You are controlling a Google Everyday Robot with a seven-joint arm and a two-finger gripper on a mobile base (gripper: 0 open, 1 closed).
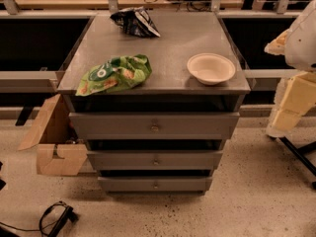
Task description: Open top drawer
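Observation:
The top drawer (113,126) is the widest of three grey fronts on a grey cabinet, with a small round metallic knob (154,128) at its centre. Its front stands in line with the cabinet and none of its interior shows. Two narrower drawer fronts (123,160) sit below it. My arm, white and cream, comes in at the right edge, and my gripper (282,123) hangs at its lower end. It is to the right of the cabinet above the top drawer's height, well apart from the knob.
On the cabinet top (173,43) lie a green chip bag (114,74), a dark crumpled bag (134,22) and a white bowl (211,68). An open cardboard box (54,142) stands on the floor at the left. A black cable (57,217) lies front left.

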